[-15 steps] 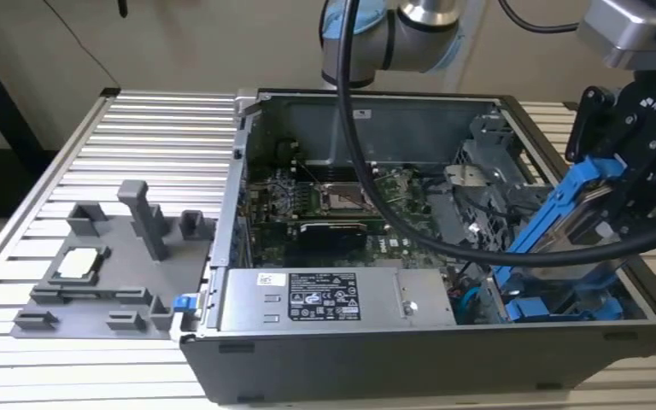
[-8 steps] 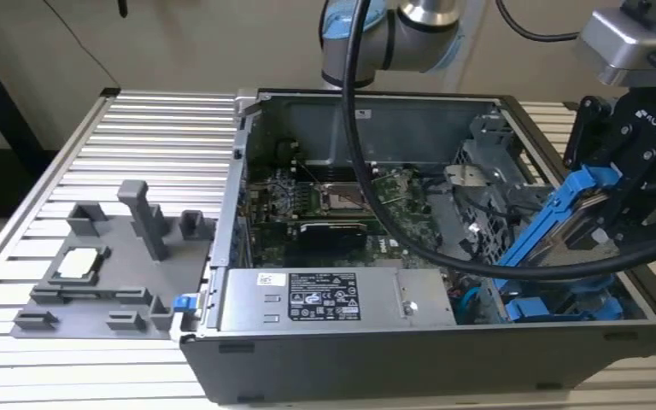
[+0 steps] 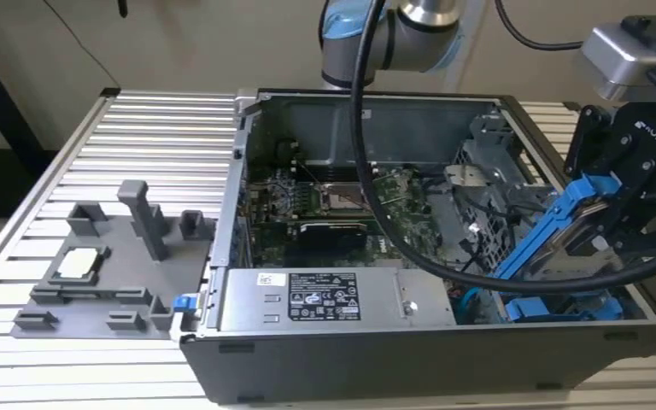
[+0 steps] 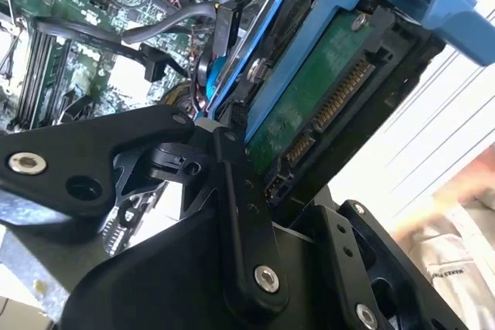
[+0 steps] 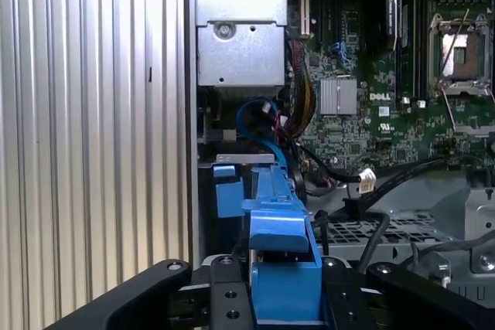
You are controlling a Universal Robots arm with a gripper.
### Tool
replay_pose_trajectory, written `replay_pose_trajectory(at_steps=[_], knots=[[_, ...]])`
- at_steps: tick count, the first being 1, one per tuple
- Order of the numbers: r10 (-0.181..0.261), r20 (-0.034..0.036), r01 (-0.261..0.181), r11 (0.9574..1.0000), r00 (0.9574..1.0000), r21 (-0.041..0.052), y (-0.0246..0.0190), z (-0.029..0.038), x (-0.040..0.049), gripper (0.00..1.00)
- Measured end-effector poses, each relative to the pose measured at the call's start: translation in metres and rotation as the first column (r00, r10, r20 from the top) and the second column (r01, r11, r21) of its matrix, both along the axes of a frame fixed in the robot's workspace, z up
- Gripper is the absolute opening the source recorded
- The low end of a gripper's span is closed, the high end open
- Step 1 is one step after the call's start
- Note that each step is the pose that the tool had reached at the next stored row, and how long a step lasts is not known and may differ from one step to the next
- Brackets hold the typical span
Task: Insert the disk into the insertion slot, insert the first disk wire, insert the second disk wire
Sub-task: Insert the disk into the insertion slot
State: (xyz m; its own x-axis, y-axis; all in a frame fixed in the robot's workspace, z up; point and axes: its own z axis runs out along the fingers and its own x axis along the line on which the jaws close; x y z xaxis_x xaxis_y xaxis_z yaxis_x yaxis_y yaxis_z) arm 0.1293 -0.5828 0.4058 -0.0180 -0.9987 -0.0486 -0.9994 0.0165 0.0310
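Observation:
My gripper (image 3: 630,201) is shut on the disk (image 3: 556,231), a drive in a bright blue carrier, and holds it tilted above the case's side on the exterior view's right. In the second wrist view the disk (image 4: 309,106) shows its green board and connector edge, clamped between black fingers (image 4: 232,191). The blue carrier end (image 5: 282,245) points into the case in the first wrist view. The insertion slot (image 3: 478,226), the bay by the blue plastic piece at the case's near right corner, lies below the disk. Loose black cables and a white connector (image 5: 366,181) lie near it; which ones are the disk wires I cannot tell.
A grey power-supply box (image 3: 311,299) sits at the case front, with the green motherboard (image 3: 340,205) behind it. A thick black robot cable (image 3: 396,231) hangs across the case. On the slatted table (image 3: 134,128), a grey parts fixture (image 3: 100,265) stands at the exterior view's left.

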Motion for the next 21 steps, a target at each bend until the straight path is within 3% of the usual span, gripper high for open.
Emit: replay_pose_trajectory(at_steps=[3,6,19,21], knots=[[0.0,-0.0009,0.0,1.0,1.0,0.0,-0.0014,-0.0014,0.0004,0.33],[0.0,-0.0064,0.0,1.0,1.0,0.0001,-0.0017,-0.0016,0.0004,0.33],[0.0,-0.0065,0.0,1.0,1.0,0.0001,-0.0018,-0.0245,0.0004,0.33],[0.0,-0.0065,0.0,1.0,1.0,-0.0002,-0.0018,-0.0252,0.0004,0.33]])
